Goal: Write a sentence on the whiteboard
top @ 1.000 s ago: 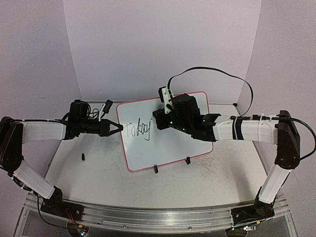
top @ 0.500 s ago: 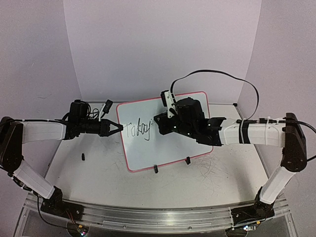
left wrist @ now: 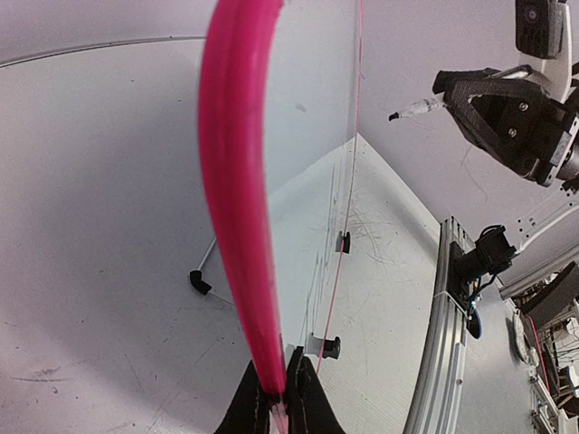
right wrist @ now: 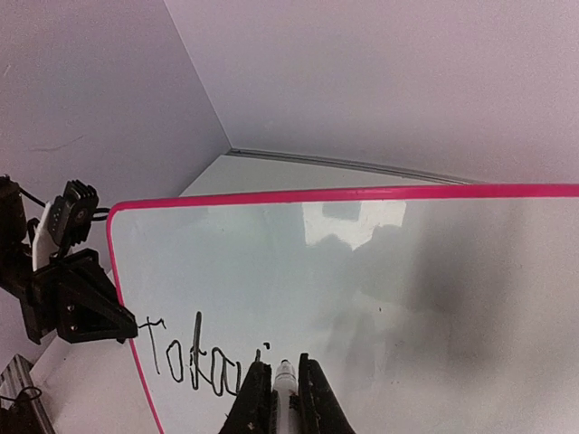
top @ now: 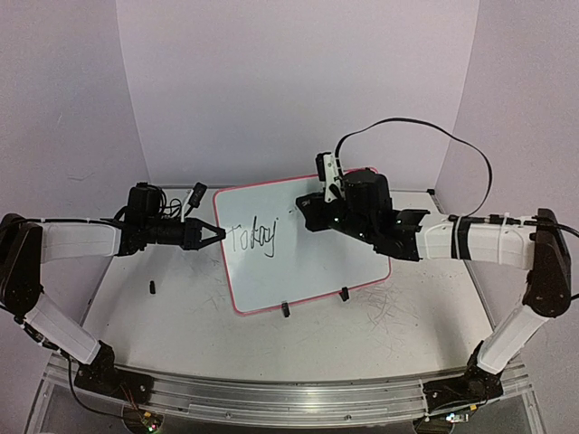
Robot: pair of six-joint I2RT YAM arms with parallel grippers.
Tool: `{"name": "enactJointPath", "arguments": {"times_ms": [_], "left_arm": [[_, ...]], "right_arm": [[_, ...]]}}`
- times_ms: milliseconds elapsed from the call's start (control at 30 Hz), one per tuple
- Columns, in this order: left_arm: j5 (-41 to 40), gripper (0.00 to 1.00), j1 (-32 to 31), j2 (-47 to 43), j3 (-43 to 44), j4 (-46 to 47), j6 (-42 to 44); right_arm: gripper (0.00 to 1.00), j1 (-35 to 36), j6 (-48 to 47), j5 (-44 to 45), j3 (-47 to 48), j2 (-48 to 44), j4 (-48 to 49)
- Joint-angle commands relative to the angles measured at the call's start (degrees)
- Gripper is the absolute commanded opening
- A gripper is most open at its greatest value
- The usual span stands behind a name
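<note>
The whiteboard (top: 308, 267) stands tilted on the table, with a red-pink rim. It bears part of the sentence (top: 251, 239), black script reading "Today'". My left gripper (top: 220, 233) is shut on the board's left rim (left wrist: 237, 181); the closed fingertips (left wrist: 279, 400) pinch it. My right gripper (top: 305, 211) is shut on a white marker (right wrist: 286, 377), held in front of the board's upper middle. In the left wrist view the marker tip (left wrist: 405, 111) is a little off the board. The writing (right wrist: 194, 360) lies just left of the right gripper (right wrist: 285, 387).
Two black clip feet (top: 285, 310) (top: 344, 294) hold the board's lower edge. A small black cap (top: 152, 288) lies on the table at the left. Faint grey scribbles (top: 389, 312) mark the table on the right. The metal rail (top: 289, 398) runs along the near edge.
My right gripper has moved up and to the right with the marker, away from the end of "Today". A small apostrophe mark now follows the word. The left gripper has not moved.
</note>
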Motion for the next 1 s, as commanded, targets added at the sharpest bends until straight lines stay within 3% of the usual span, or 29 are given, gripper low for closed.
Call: {"name": "enactJointPath", "arguments": {"times_ms": [0, 967], "left_arm": [[-9.2, 0.0, -0.2, 1.5, 1.1, -3.2, 3.9], [-9.3, 0.0, -0.2, 2.1, 1.6, -3.8, 4.2]], "right_arm": [[0.0, 0.6, -0.7, -0.4, 1.0, 2.2, 1.4], [0.0, 1.0, -0.5, 4.0, 2.8, 6.0, 1.2]]}}
